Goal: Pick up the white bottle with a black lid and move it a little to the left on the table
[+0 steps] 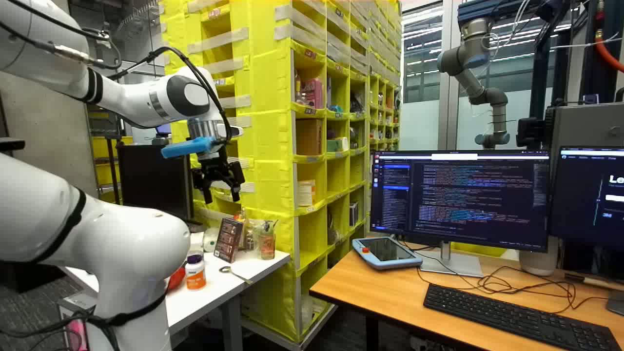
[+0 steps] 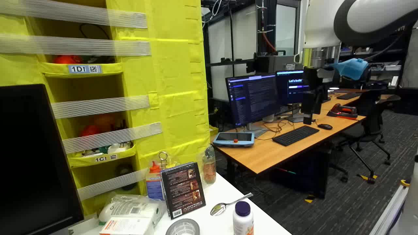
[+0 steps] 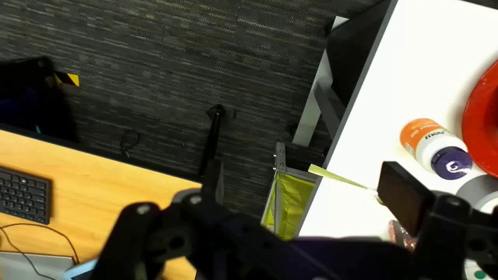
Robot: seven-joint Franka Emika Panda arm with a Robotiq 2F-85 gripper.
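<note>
The white bottle with a dark purple lid and orange label stands upright on the white table in both exterior views (image 1: 195, 275) (image 2: 243, 222) and in the wrist view (image 3: 428, 144). The table top (image 1: 202, 304) also shows in the wrist view (image 3: 432, 66). My gripper (image 1: 222, 199) is open and empty, well above the table and the bottle. In the wrist view its fingers (image 3: 303, 175) are wide apart, over the table's edge and the floor. The bottle lies beyond the right finger there, not between the fingers.
A spoon (image 2: 218, 209) lies near the bottle, its handle over the table edge. A dark case (image 2: 183, 189), a tape roll (image 2: 183, 227), a glass bottle (image 1: 267, 243) and a red round thing (image 3: 482, 120) are on the table. Yellow shelving (image 1: 268, 146) and a wooden desk (image 1: 360, 297) stand close by.
</note>
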